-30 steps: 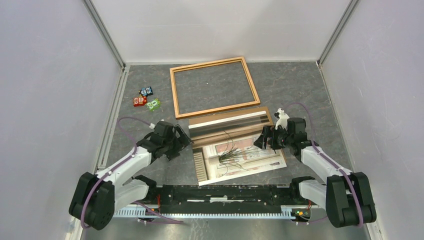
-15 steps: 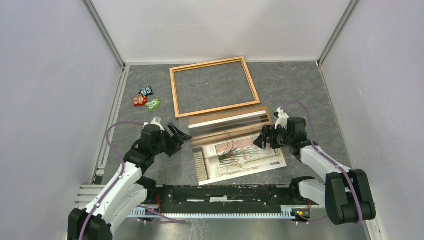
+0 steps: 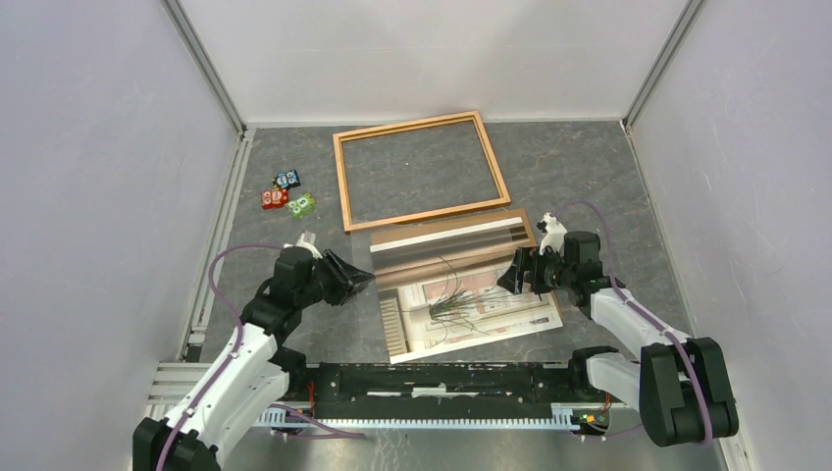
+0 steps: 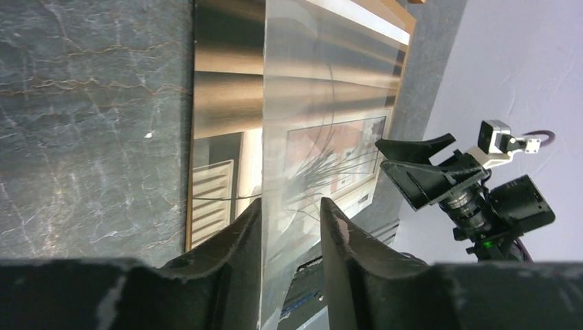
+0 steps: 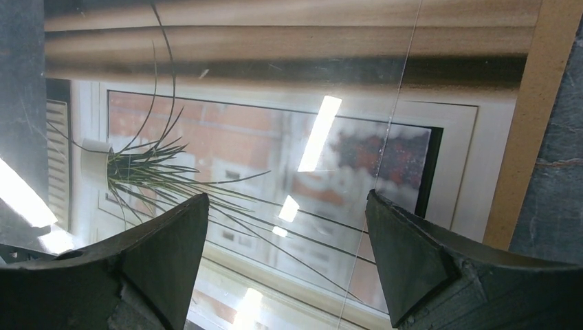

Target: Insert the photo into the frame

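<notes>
The frame (image 3: 407,125), thin light-brown wood and empty, lies flat at the back of the table. In front of it lies the photo (image 3: 471,304), a spiky green plant by a window, on a tan board (image 5: 529,124). A clear sheet (image 4: 323,82) covers the photo (image 4: 227,103), and its left edge stands raised between the left gripper's jaws. The left gripper (image 3: 368,280) (image 4: 291,203) is at the photo's left edge with narrow jaws. One finger touches the sheet and the other stands a little off it. My right gripper (image 3: 508,275) (image 5: 287,196) hangs wide open over the photo's (image 5: 240,158) right part, holding nothing.
Three small coloured toy blocks (image 3: 287,194) sit left of the frame. Grey walls close the table on the left, back and right. A black rail (image 3: 442,378) runs along the near edge between the arm bases.
My left arm has raised its gripper. Its jaws have narrowed from wide open around the sheet's left edge. The right arm has not moved.
</notes>
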Controlling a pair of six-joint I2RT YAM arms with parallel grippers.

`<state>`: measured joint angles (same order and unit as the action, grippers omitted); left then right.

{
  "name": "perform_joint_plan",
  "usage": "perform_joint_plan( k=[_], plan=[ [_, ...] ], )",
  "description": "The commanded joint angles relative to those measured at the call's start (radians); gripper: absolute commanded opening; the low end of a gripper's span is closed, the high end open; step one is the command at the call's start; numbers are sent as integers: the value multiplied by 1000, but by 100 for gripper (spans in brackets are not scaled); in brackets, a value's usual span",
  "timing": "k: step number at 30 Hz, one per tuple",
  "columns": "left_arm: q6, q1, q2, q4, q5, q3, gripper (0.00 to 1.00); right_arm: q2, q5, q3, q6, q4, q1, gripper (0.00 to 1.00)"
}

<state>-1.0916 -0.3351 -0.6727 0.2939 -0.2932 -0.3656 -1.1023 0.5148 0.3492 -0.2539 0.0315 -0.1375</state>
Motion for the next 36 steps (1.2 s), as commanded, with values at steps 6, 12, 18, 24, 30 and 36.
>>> perform_joint_plan(
  k=[6, 12, 18, 24, 30, 36],
  plan=[
    [165, 0, -77, 43, 87, -83, 11, 9, -73, 28, 90, 120, -8, 93],
    [376, 0, -134, 87, 64, -239, 2, 46, -97, 76, 82, 105, -7, 98],
    [520, -1, -54, 67, -21, -331, 2, 115, -164, 101, 30, 55, -5, 98],
    [618, -1, 40, 59, -57, -425, 2, 145, -14, 45, -14, -112, -1, 98],
    [615, -1, 8, 36, -97, -509, 2, 142, 111, -19, -86, -285, -2, 98],
    [677, -1, -41, -93, -225, -580, 2, 116, 146, 20, -43, -348, -1, 98]
  ],
)
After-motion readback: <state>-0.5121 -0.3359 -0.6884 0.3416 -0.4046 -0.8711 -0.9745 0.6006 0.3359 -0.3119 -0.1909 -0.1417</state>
